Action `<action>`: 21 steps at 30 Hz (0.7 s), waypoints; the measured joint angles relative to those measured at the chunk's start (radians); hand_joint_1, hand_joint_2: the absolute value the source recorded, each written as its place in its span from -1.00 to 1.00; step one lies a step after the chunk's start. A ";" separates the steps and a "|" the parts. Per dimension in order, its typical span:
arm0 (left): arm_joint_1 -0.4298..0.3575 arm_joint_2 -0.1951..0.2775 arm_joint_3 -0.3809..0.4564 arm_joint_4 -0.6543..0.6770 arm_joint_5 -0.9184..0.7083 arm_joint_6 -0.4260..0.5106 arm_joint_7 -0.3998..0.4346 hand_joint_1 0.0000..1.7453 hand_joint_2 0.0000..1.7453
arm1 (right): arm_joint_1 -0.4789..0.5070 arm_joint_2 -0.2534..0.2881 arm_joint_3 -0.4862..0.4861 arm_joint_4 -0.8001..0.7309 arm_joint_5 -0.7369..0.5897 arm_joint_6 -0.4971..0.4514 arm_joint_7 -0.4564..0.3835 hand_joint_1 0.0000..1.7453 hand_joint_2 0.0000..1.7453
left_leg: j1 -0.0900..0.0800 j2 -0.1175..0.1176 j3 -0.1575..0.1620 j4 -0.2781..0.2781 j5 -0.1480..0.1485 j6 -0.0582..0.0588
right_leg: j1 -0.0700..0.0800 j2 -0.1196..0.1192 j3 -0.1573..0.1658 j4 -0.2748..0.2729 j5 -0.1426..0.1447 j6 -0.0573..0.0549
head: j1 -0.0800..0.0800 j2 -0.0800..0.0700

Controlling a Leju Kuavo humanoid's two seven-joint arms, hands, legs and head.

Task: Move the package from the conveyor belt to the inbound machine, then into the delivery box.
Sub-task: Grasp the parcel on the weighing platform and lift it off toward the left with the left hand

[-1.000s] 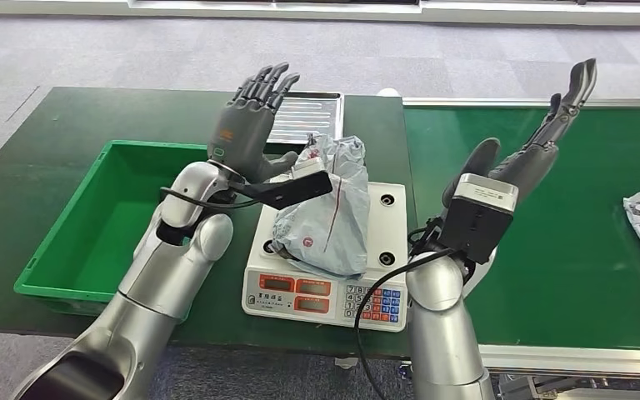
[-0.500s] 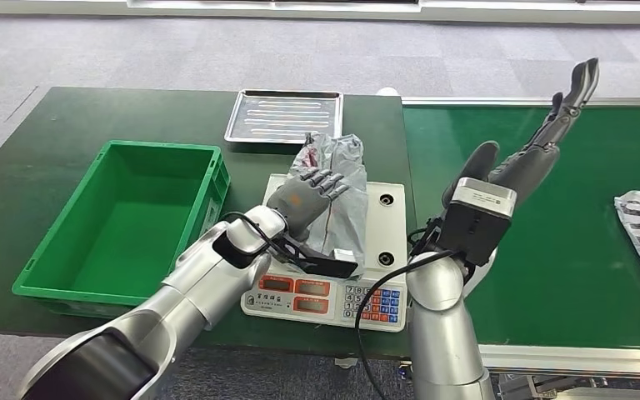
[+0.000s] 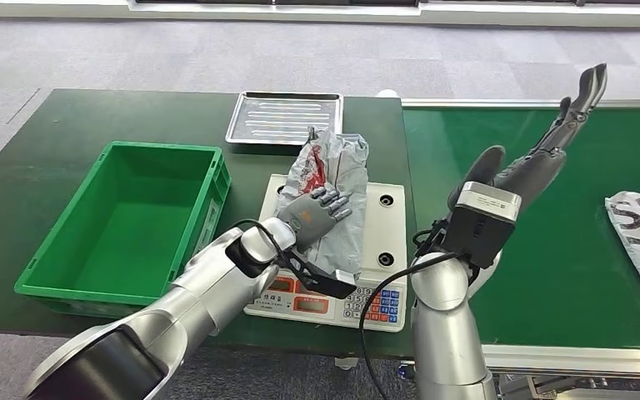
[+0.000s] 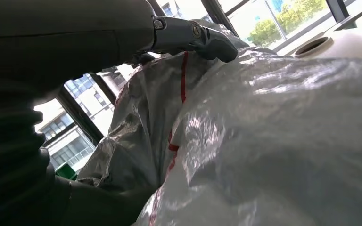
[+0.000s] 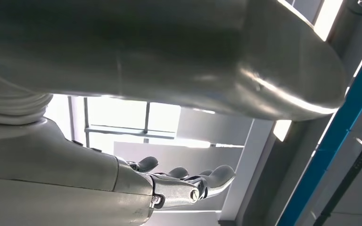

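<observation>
A dark green worktop [image 3: 75,125] stood on a grey carpet floor, with a belt beside it.
The crinkly grey plastic package [image 3: 333,179] lay on the white weighing machine [image 3: 383,250]. It looked soft, light and slippery; best grabbed around its middle. The left hand [image 3: 312,212] rested on it, fingers spread, not yet gripping. The right hand [image 3: 542,150] was up, wide open and holding nothing.

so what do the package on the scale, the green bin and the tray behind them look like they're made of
Package: thin grey-white plastic film, likely a poly mailer, judging by its crinkles and glossy highlights.
Green bin: rigid moulded plastic, by its uniform colour and thick rim.
Tray: probably stainless steel or aluminium, silvery and reflective with pressed ridges.
</observation>
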 joint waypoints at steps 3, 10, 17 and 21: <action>0.000 0.001 -0.002 0.006 0.008 -0.002 -0.012 1.00 1.00 | 0.001 0.000 -0.006 0.000 -0.007 0.000 -0.012 -1.00 -1.00 | 0.000 -0.001 0.001 0.000 0.000 0.000 | 0.000 -0.002 0.001 0.000 -0.001 0.000 | 0.000 0.000; 0.001 0.003 -0.002 0.014 0.017 0.006 -0.015 1.00 1.00 | 0.005 -0.001 -0.007 0.000 -0.011 0.000 -0.017 -1.00 -1.00 | 0.000 -0.001 0.001 0.000 0.000 0.000 | 0.000 -0.002 0.002 0.000 0.000 0.000 | 0.000 0.000; 0.001 0.007 -0.001 0.015 0.040 0.049 -0.017 1.00 1.00 | 0.008 -0.002 -0.007 0.000 -0.012 0.000 -0.016 -1.00 -1.00 | 0.000 -0.001 0.000 0.000 0.000 0.000 | 0.000 -0.001 0.000 0.000 0.000 0.000 | 0.000 0.000; 0.001 0.010 -0.001 0.015 0.043 0.051 -0.019 1.00 1.00 | 0.010 -0.003 -0.007 0.000 -0.012 0.000 -0.016 -1.00 -1.00 | 0.000 -0.001 0.000 -0.001 0.000 0.000 | 0.000 -0.001 -0.001 0.000 0.000 0.000 | 0.000 0.000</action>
